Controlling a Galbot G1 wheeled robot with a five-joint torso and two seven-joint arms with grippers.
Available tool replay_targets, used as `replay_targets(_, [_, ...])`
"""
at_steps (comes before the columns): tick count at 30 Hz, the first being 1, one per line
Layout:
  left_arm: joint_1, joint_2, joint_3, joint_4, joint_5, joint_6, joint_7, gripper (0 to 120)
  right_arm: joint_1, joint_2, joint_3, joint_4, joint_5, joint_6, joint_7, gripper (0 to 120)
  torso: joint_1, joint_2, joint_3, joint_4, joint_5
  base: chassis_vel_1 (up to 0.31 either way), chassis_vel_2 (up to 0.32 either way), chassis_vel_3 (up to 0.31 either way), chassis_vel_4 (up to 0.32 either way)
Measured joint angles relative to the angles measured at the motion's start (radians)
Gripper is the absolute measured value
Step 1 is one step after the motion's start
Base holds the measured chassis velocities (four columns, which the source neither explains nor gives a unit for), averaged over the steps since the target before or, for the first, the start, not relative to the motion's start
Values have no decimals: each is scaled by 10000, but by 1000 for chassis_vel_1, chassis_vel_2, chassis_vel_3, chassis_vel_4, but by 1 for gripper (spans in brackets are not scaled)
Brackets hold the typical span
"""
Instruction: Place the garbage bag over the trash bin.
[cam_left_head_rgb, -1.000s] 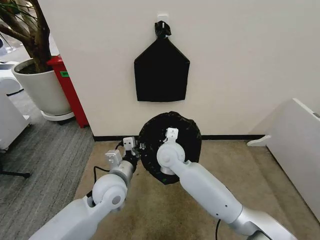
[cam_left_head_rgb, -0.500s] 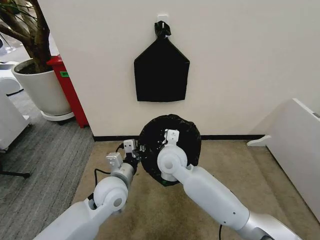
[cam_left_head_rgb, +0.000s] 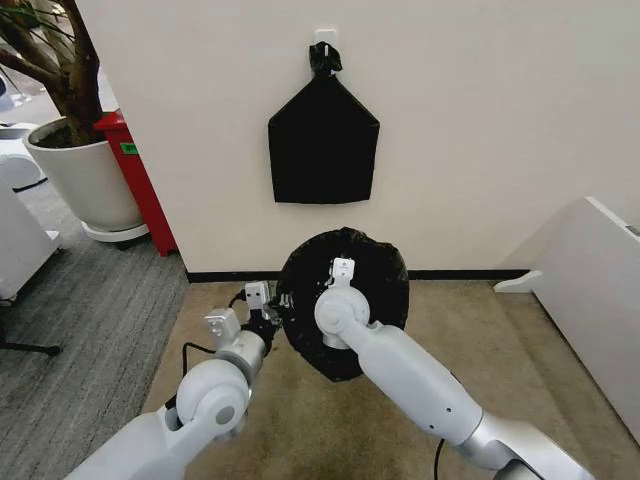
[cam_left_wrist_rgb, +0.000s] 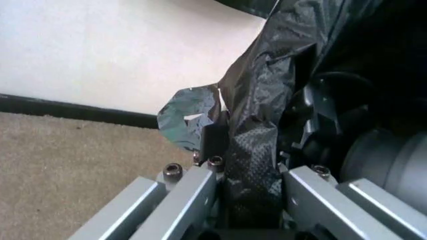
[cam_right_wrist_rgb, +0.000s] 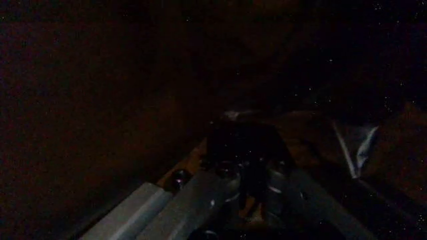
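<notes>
I see the garbage bag (cam_left_head_rgb: 345, 300) on the floor by the wall. Left claw (cam_left_wrist_rgb: 250, 165) is clamped on its edge. Right claw (cam_right_wrist_rgb: 243, 145) is inside the bag; it's shut.

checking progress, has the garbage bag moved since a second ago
Yes. The garbage bag has spread right and toward the robot, its edge now covering more carpet below the fixed baseboard.

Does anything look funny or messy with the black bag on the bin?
A little. The garbage bag bulges crinkly and lopsided, hiding the whole trash bin. A loose flap sticks out by the left gripper, which pinches a fold. The right gripper is in the dark, apparently inside the bag.
</notes>
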Motion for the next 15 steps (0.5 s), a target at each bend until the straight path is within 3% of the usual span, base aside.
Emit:
replay_targets(9, [-186, -145, -108, 531, 131, -23, -93, 0, 1, -407, -498, 1475, 828, 105, 1026, 0, 0, 0, 0, -1, 0, 0, 0, 0, 0])
replay_targets(15, [-199, -118, -125, 464, 77, -30, -141, 0, 32, -372, -390, 1309, 1126, 33, 1080, 0, 0, 0, 0, -1, -1, 0, 0, 0, 0])
